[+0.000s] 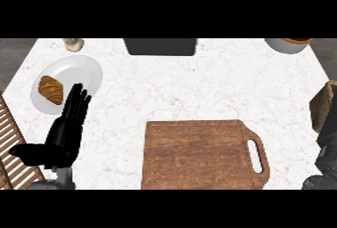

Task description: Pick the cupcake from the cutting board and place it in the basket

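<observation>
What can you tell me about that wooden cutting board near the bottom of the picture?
The cutting board is a brown wooden slab with visible grain and rounded corners. A handle with a long slot sticks out on its right side. It lies flat on the white marble counter, at the view's lower middle, its near edge cut off by the view. Nothing shows on top of it, and neither hand touches it.

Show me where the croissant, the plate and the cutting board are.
croissant (51,89): head view, middle of the pastry.
plate (79,71): head view, bare white part.
cutting board (197,156): head view, middle of the wooden top.
</observation>
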Motion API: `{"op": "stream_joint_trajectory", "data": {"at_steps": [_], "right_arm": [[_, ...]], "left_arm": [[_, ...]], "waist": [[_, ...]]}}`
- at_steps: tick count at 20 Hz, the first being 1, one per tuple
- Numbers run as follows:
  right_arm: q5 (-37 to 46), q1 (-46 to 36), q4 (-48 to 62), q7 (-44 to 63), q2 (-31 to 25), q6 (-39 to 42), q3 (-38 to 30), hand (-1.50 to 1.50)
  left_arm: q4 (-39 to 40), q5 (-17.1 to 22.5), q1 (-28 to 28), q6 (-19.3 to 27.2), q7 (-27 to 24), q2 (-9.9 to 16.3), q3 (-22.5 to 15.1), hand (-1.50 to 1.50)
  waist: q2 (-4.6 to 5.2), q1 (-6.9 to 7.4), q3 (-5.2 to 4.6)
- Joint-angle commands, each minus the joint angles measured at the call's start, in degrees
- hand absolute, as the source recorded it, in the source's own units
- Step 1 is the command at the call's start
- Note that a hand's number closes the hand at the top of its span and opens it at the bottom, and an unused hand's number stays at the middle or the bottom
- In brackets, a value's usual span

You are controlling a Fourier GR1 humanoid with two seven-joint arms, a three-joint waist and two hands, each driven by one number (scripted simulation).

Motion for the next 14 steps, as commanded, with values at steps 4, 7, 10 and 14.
{"op": "stream_joint_trajectory", "data": {"at_steps": [4, 7, 10, 14], "right_arm": [[2.1, 1.4, -1.8, 8.2, 0.1, -9.9, 1.8, -1.5], [7.8, 0.9, -5.0, 11.4, 3.2, -10.1, 4.1, -1.5], [12.1, 0.7, -8.6, 9.8, 0.8, -7.7, 4.8, -1.5], [17.4, -0.2, -15.5, 11.7, 5.7, -2.8, 5.7, -1.5]], "left_arm": [[-1.8, -0.9, -0.5, 0.1, 1.4, 0.3, -0.3, 0.0], [-2.5, -0.6, 1.4, -0.6, 0.7, 0.2, -0.6, 0.0], [-2.8, -1.2, 1.4, 0.5, 2.3, -1.2, -1.8, 0.0], [-2.7, -0.9, 1.5, 0.5, 1.3, -1.3, -0.9, 0.0]], "waist": [[0.05, 0.32, 0.03], [0.03, 0.77, -0.02], [-0.05, 0.39, -0.02], [-0.3, 0.1, -0.07]]}}
